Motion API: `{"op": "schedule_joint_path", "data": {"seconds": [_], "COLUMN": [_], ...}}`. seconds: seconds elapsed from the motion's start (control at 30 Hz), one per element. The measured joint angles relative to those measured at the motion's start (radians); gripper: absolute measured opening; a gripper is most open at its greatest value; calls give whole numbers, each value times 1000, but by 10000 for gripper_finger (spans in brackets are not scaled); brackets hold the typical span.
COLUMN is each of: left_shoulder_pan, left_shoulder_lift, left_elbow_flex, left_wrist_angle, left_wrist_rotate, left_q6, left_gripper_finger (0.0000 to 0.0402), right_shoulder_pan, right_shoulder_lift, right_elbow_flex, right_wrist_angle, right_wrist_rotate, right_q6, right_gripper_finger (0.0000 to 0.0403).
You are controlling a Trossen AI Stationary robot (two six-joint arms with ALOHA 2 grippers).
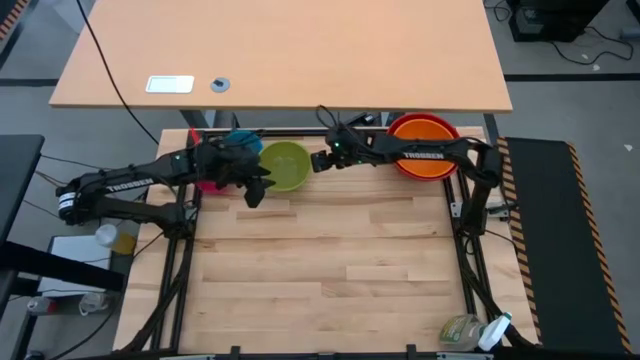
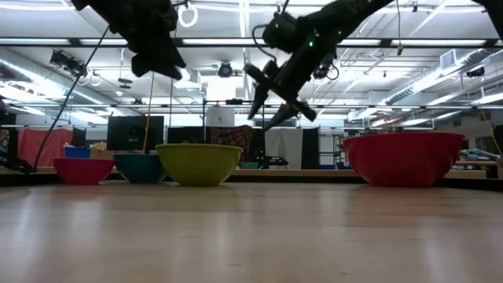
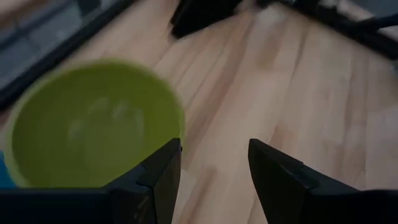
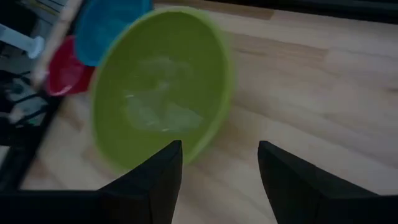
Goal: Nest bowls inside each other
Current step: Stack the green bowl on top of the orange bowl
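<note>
green bowl (image 1: 284, 165) empty | right gripper (image 1: 318, 161) beside, jaws open

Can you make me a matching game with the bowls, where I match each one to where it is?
Things:
1. lime green bowl
2. orange bowl
3. blue bowl
4. magenta-pink bowl

Places:
A. nested inside the red bowl
B. between the two end effectors, empty
C. at the end of the row, beside the blue one
D. between the pink and the green bowl

Pairs: 1-B, 2-A, 3-D, 4-C
</note>
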Motion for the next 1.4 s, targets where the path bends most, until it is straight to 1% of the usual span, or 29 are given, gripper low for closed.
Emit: {"op": "schedule_joint_path", "data": {"seconds": [0.1, 0.17, 0.27, 0.33, 0.5, 0.57, 0.73, 0.8, 0.93, 1.1, 1.23, 1.4], "left_shoulder_pan": [-29, -46, -57, -56, -46, -37, -16, -10, -10, -10, -10, -15], "left_shoulder_lift": [-57, -105, -188, -238, -326, -339, -336, -336, -338, -327, -328, -328], "left_elbow_flex": [-73, -136, -210, -240, -279, -279, -280, -280, -280, -280, -280, -280], "left_wrist_angle": [143, 252, 340, 345, 329, 323, 318, 313, 315, 315, 317, 315], "left_wrist_rotate": [3, 28, 41, 40, 26, 25, 24, 24, 22, 22, 23, 26], "left_q6": [36, 45, -2, -37, -91, -101, -126, -138, -157, -181, -220, -224], "left_gripper_finger": [190, 190, 190, 190, 190, 190, 190, 190, 190, 190, 190, 190], "right_shoulder_pan": [-27, -34, -33, -31, -31, -31, -31, -31, -29, -30, -29, -37], "right_shoulder_lift": [25, 34, 33, 33, 46, 59, 120, 148, 180, 216, 210, 195], "right_elbow_flex": [0, 0, 0, 0, 1, 0, 0, 0, 0, 1, 2, 1], "right_wrist_angle": [13, 38, 65, 70, 70, 74, 179, 182, 261, 296, 265, 157], "right_wrist_rotate": [-41, -60, -38, -14, -14, -14, -35, -37, -45, -43, -13, 5], "right_q6": [-24, -32, -43, -60, -86, -100, -105, -91, -74, -60, -15, 39], "right_gripper_finger": [225, 233, 248, 259, 286, 294, 297, 291, 275, 243, 203, 134]}}
